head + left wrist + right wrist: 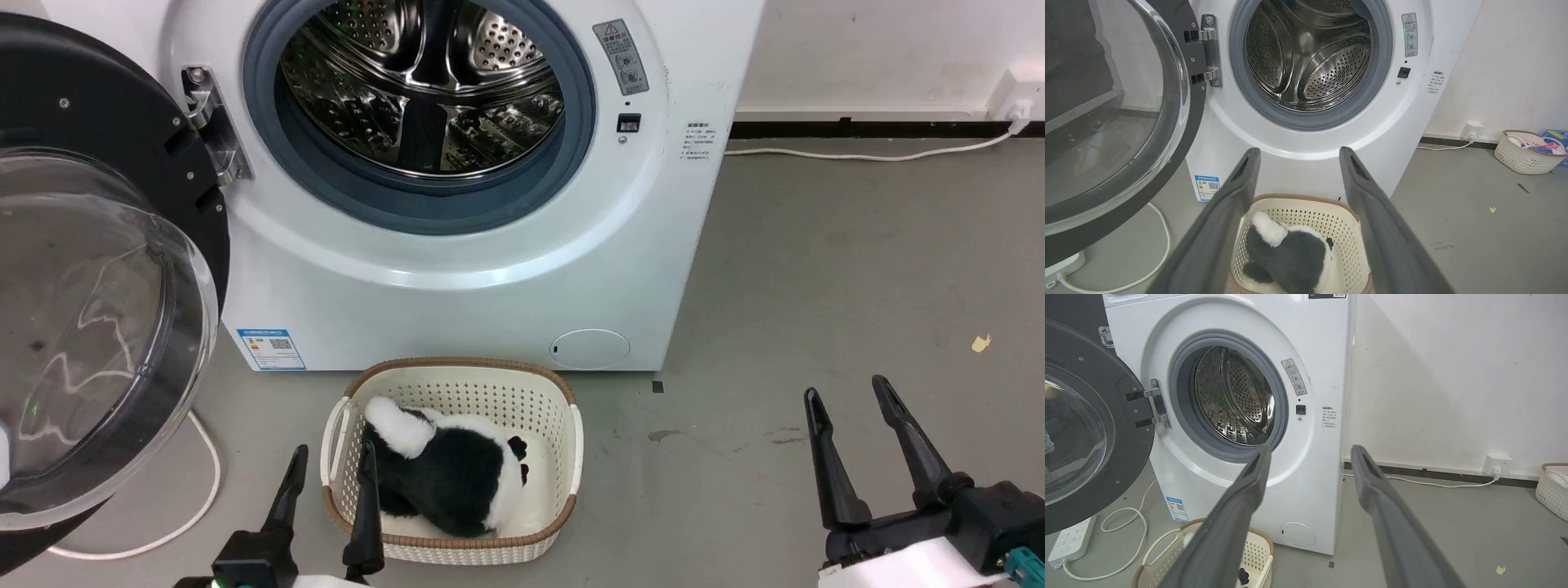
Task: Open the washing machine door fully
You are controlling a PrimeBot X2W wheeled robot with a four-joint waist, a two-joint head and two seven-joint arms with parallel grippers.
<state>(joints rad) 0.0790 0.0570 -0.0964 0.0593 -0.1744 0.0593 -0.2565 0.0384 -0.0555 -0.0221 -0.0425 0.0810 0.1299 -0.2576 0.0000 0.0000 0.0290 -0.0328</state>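
Left gripper, head view: lower left, fingers spread, nothing held; tips over the near-left rim of the basket.
Right gripper, head view: lower right over bare floor, fingers parted, empty.
Basket contents: black-and-white plush toy.
Washing machine door, head view: at far left, hinged on the machine's left side, standing wide open; clear glass bowl bulges toward the camera. Apart from both grippers.
Drum: steel mouth uncovered, grey ring around it.
Left wrist view: left gripper released, its fingers framing the basket and toy; door open at left, clear of the drum.
Right wrist view: right gripper spread, empty, aimed at the machine's front; door open at left; power strip on the floor beneath it.
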